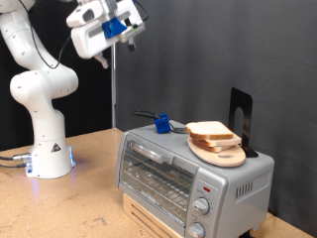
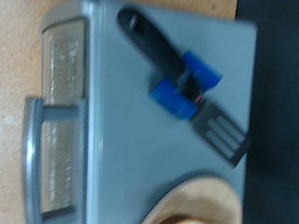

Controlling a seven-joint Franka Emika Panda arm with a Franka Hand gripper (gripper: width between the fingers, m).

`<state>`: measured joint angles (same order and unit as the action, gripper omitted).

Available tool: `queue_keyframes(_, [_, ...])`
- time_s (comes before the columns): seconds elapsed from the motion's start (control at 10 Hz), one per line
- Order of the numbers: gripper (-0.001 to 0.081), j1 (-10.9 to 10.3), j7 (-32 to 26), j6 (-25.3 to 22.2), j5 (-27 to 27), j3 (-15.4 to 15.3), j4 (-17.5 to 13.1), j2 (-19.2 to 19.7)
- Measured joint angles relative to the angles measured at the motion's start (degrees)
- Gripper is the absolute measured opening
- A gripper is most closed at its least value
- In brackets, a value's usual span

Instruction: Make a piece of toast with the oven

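Observation:
The silver-grey oven (image 1: 188,178) stands on a wooden block at the exterior view's lower right, with its glass door shut. On its top lies a round wooden board (image 1: 220,152) with a stack of pale bread slices (image 1: 211,132). My gripper (image 1: 123,36) hangs high above the oven's left end and holds nothing that I can see. The wrist view looks straight down on the oven's top (image 2: 112,121), the door handle (image 2: 33,149) and the board's edge (image 2: 201,201). My fingers do not show there.
A black-handled spatula with a blue block on it (image 1: 158,122) lies on the oven's top, left of the board; it also shows in the wrist view (image 2: 182,84). A black stand (image 1: 241,119) rises behind the bread. The arm's base (image 1: 45,149) stands at the left on the wooden table.

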<state>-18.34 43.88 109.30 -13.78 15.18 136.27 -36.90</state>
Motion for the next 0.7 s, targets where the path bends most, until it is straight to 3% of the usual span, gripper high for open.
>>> queue_keyframes(0.3, [0.0805, 1.74, 0.35, 11.44, 2.25, 0.03, 1.01, 6.43])
queue_keyframes(0.4, [0.0805, 2.14, 0.40, 13.25, 3.18, -0.20, 0.52, 8.50])
queue_keyframes(0.7, [0.0805, 1.72, -1.67, 13.32, -1.09, 0.56, 1.42, 7.86])
